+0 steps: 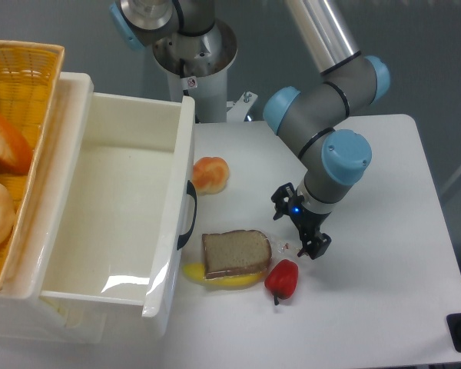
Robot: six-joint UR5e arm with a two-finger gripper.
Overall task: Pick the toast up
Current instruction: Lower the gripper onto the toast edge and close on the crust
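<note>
Fingers spread apart, holding nothing, just beside toast.

The toast is hemmed in on three sides: the white bin with its dark handle stands just to its left, a yellow banana is pressed under its front edge, and a red pepper lies just beside its front right corner. The gripper hangs close by its right edge. Bare table is seen behind the slice, up to the round bun.
</note>
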